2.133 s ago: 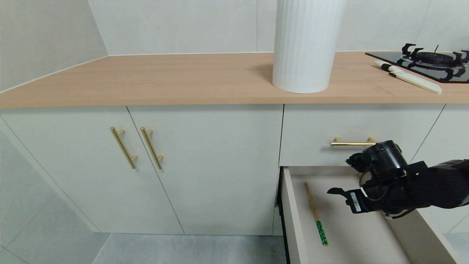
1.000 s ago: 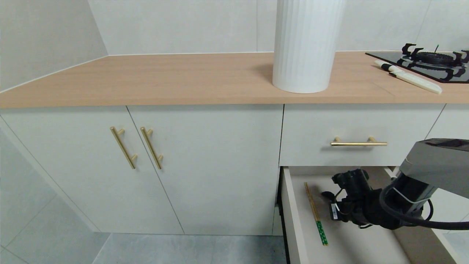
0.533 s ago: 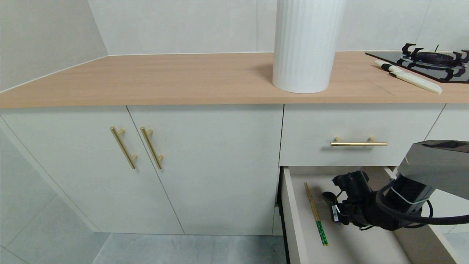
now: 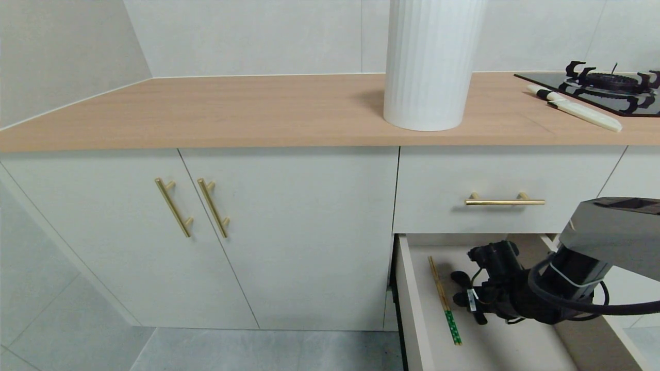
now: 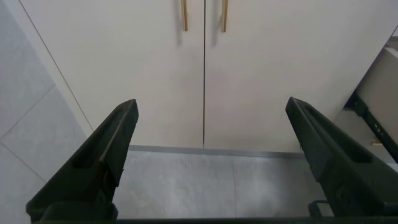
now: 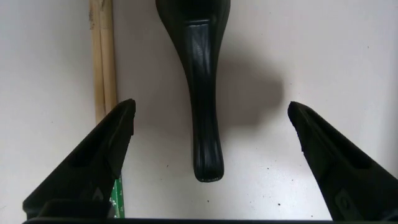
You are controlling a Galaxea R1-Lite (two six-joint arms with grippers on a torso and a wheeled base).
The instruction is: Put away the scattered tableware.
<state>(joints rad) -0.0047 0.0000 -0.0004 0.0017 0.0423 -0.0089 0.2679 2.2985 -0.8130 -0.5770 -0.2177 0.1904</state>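
Left gripper (image 5: 210, 106): jaws spread wide, nothing between them, held low and facing the double cabinet doors (image 4: 206, 232), with grey floor tile below. The doors are shut; two gold bar handles (image 4: 193, 207) sit side by side at the seam. A wood-tone counter (image 4: 232, 113) runs the full width above. A tall white ribbed cylinder (image 4: 430, 62) stands upright on the counter, over the line where the doors meet the drawer stack. Top drawer (image 4: 505, 170) is closed, with a gold handle (image 4: 504, 202) set horizontal. The drawer below it (image 4: 410, 304) is pulled out. On its pale floor, near the left wall, lies a pair of chopsticks (image 4: 443, 304), running front to back with the green patterned ends toward the front. Just to the right of them lies a black spoon (image 6: 202, 93), parallel to the chopsticks and apart from them, flat on the drawer floor with its handle end toward the front. Right gripper (image 6: 210, 106): inside the open drawer, directly over the spoon, fingers (image 6: 106, 149) parted wide and straddling the handle. Neither finger touches the spoon, so it is released and lies free. The finger on the chopstick side overlaps the green ends in the wrist view; contact cannot be judged. Farther right on the counter a pale-handled knife (image 4: 575, 109) lies flat, just beside a black hob (image 4: 608, 85) with a burner grate.
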